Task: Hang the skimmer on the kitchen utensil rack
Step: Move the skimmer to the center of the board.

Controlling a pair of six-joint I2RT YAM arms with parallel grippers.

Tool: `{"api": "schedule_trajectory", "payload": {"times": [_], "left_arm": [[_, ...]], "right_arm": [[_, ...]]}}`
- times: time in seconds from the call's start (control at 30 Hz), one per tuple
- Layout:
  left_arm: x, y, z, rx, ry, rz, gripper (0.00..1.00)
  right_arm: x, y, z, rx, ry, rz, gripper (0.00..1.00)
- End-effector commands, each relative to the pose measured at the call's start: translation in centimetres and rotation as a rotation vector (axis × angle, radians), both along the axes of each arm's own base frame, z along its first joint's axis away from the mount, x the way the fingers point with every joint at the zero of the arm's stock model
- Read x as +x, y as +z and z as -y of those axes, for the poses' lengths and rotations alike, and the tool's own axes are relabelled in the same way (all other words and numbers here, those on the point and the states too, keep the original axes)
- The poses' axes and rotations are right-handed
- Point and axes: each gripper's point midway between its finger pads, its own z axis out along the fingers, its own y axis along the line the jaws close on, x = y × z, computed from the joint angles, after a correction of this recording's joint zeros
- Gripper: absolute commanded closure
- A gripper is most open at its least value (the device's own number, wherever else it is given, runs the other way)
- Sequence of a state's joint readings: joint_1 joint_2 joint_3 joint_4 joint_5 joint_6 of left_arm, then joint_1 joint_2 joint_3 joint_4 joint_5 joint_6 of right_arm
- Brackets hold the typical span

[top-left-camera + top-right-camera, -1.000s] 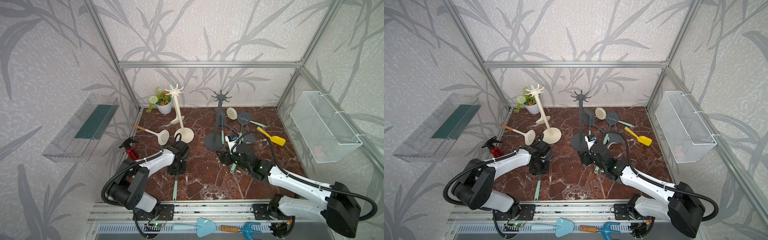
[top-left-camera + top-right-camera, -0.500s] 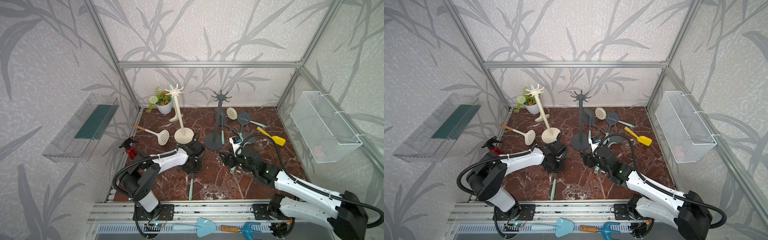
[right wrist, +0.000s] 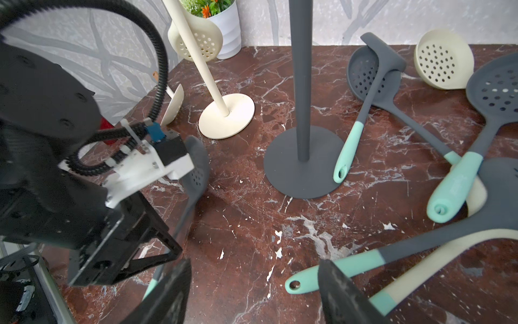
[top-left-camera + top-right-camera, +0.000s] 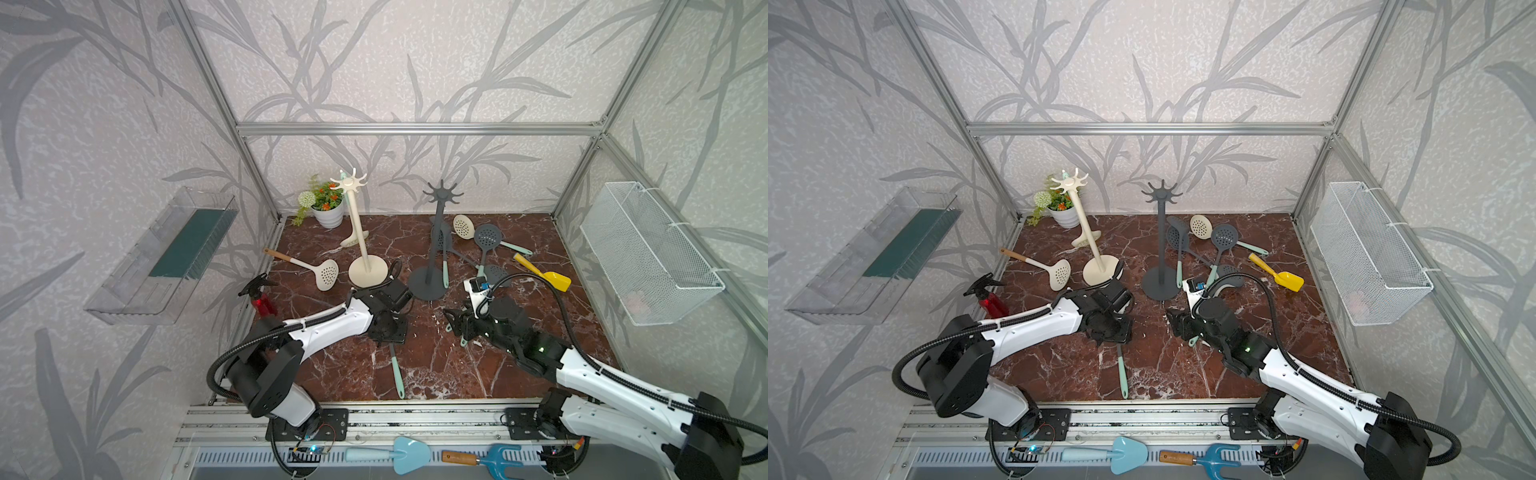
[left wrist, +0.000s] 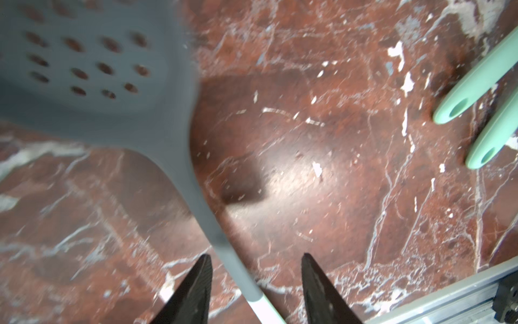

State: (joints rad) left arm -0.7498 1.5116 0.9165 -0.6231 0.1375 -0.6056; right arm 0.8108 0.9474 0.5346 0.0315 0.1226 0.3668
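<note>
My left tool [image 5: 255, 255] stood apart, astride the skimmer's [image 5: 193, 174] shaft but clamping nothing. The skimmer sat beneath it, handle end on the table [image 4: 436, 365]. Grasping, lifting and hooking it onto the grey rack [image 4: 428, 286] beyond were, I judged, left to do.

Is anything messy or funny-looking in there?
Yes. Several skimmers lie criss-crossed in a heap on the marble table beside the grey rack, some overlapping, instead of hanging. The rack's top hooks look bare. Nothing seems spilled or broken.
</note>
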Motion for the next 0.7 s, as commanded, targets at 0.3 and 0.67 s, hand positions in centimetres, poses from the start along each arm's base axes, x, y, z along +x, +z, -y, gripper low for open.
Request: {"api": "schedule_trajectory", "payload": {"times": [0.3, 0.67], "left_arm": [[-2.4, -0.5, -2.7, 0.189, -0.004, 0.048, 0.48], [0.3, 4.7, -5.3, 0.262, 0.029, 0.149, 0.46]], "right_arm": [[-0.9, 0.0, -0.1, -0.016, 0.033, 0.009, 0.28], [-4.7, -4.2, -3.6, -0.129, 0.111, 0.006, 0.28]]}}
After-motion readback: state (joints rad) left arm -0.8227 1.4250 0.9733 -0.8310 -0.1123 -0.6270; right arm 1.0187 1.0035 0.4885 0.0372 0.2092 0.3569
